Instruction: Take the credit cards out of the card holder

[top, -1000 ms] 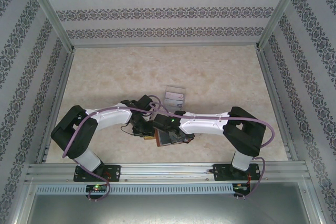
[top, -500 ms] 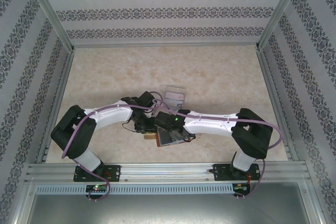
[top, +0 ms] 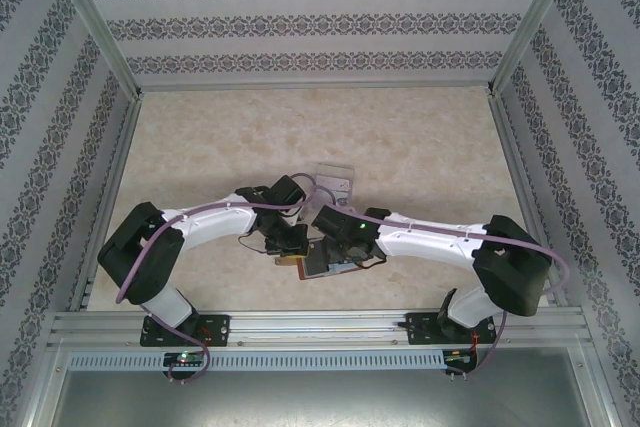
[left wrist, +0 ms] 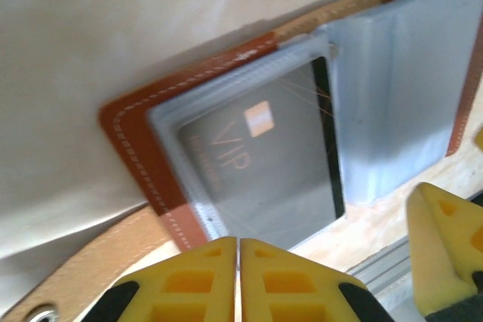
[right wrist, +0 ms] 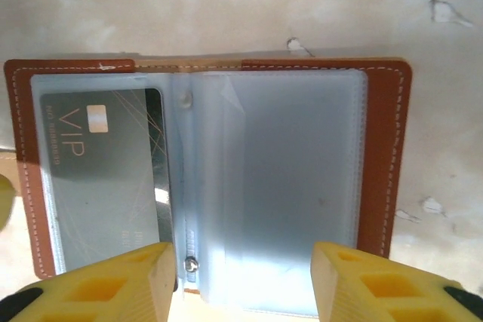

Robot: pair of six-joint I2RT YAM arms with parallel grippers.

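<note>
The right gripper (right wrist: 241, 280) is hanging partly open, gripping nothing, with the opened card holder (right wrist: 302, 179) lying just ahead of its fingers. A dark VIP credit card (right wrist: 98, 148) is sitting in the sleeve nearer one finger. The left gripper (left wrist: 238, 280) is keeping its pads together beside the holder's edge.

a clear plastic tray (top: 333, 179) sits near the middle of the beige marbled table (top: 430, 137). patterned walls (top: 320, 22) stand at 9, 12 and 3 o'clock, a metal rail (top: 320, 327) at 6 o'clock.
</note>
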